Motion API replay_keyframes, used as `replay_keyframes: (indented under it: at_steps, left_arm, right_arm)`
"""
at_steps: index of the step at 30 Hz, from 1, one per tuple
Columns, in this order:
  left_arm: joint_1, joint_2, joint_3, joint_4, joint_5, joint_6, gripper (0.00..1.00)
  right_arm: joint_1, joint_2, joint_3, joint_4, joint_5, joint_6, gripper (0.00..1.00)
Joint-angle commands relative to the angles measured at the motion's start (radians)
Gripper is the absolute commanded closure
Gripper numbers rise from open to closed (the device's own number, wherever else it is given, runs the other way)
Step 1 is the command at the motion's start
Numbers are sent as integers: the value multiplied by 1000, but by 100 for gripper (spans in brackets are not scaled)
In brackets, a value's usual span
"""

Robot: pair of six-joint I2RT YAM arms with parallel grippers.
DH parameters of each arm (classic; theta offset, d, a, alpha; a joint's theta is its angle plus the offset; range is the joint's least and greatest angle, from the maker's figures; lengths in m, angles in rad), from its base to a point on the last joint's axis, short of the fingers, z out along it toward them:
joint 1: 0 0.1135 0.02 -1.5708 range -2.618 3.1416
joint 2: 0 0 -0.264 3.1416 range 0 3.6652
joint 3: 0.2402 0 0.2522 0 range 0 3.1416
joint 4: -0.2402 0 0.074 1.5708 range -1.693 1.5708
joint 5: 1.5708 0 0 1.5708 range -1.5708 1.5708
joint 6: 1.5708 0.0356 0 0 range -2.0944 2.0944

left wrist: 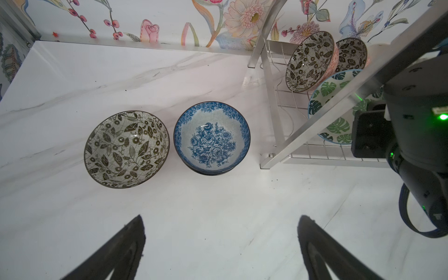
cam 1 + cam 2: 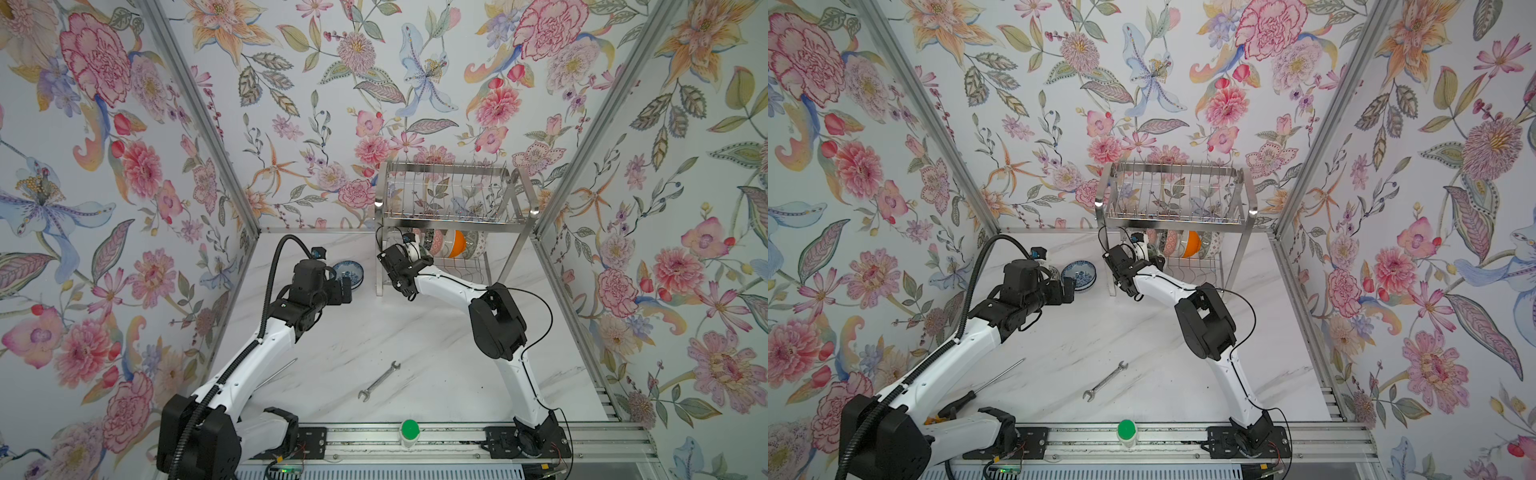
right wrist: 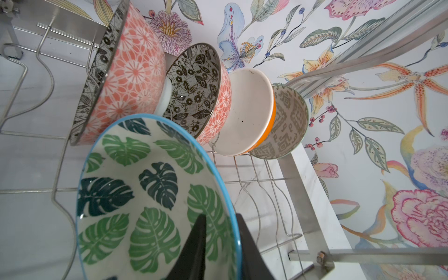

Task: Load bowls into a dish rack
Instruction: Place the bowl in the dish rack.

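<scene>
The desk [image 2: 374,332] carries the dish rack [image 2: 449,219], with five bowls [image 3: 126,72] on edge in its lower tier. The blue-and-white bowl [image 1: 211,137] and the black-and-white bowl [image 1: 126,149] sit upright beside the rack. The right claw [image 3: 220,215] straddles the green-leaf bowl [image 3: 145,194] at its rim; I cannot tell if it is clamped. The left claw [image 1: 221,216] gapes wide.

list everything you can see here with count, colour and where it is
dish rack: one, shiny steel, back of table
green-leaf bowl: one, blue rim, rack's lower tier
pink-backed bowls: two, black-leaf insides, lower tier
orange bowl: one, white inside, lower tier
grey-patterned bowl: one, grey, lower tier
black-leaf bowl: one, black-and-white, on table
blue floral bowl: one, blue-and-white, beside it
wrench: one, silver, table front
screwdriver: one, black handle, by left arm
green-capped thing: one, white body, front rail
table: one, white marble, under everything
left gripper: one, black, jaws open above table
right gripper: one, black, jaws astride green-leaf bowl's rim
</scene>
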Motion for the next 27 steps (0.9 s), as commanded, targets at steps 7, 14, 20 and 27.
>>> replay_keyframes:
  at_steps: [7,14,20,27]
  left_arm:
    - [11,-21,-24,14,11,-1,1]
    - [12,-21,-29,19,14,-3,1]
    - [12,-24,-31,21,14,-6,1]
    - [12,-24,-33,21,16,-7,1]
  right_arm:
    - [28,6,-22,81,-6,-10,83]
    - [31,-1,-32,103,-4,-23,92]
    - [37,-2,-37,129,-24,-40,89]
    - [44,2,-41,149,-56,-57,81]
